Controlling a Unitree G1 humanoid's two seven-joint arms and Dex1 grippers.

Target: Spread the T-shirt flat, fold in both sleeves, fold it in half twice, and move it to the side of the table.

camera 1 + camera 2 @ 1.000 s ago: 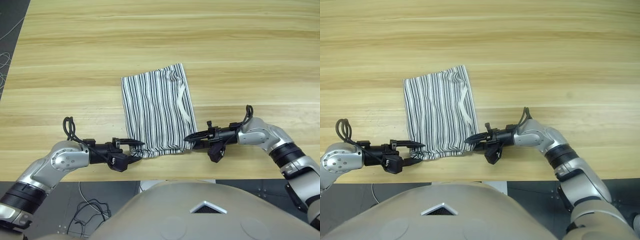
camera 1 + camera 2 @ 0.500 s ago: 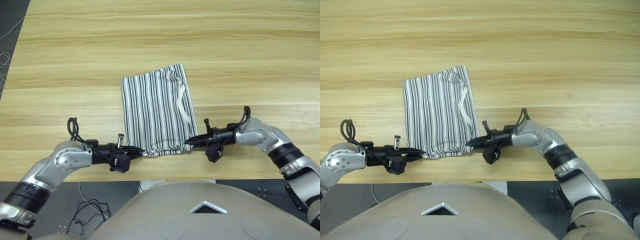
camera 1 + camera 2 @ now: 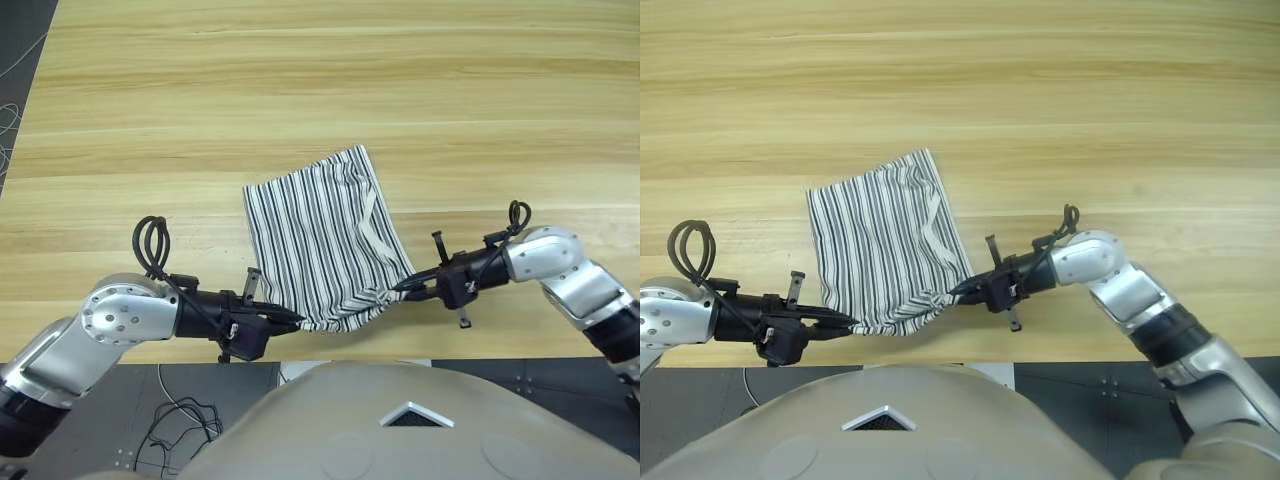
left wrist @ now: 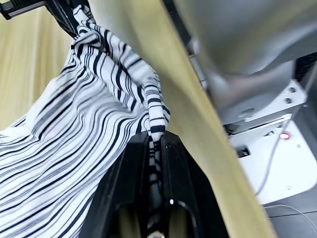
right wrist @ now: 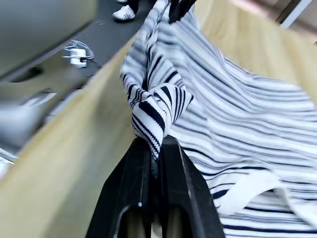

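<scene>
- T-shirt (image 3: 320, 235) — folded into a striped rectangle — lies on the table (image 3: 300, 80), close to the table's near edge. Its near hem is bunched at both corners.
- Left gripper (image 3: 296, 320): fingers clamped on the hem's left corner, right at the table's near edge.
- Right gripper (image 3: 402, 288): fingers pinching the hem's right corner — slightly farther in from the table's near edge.
</scene>
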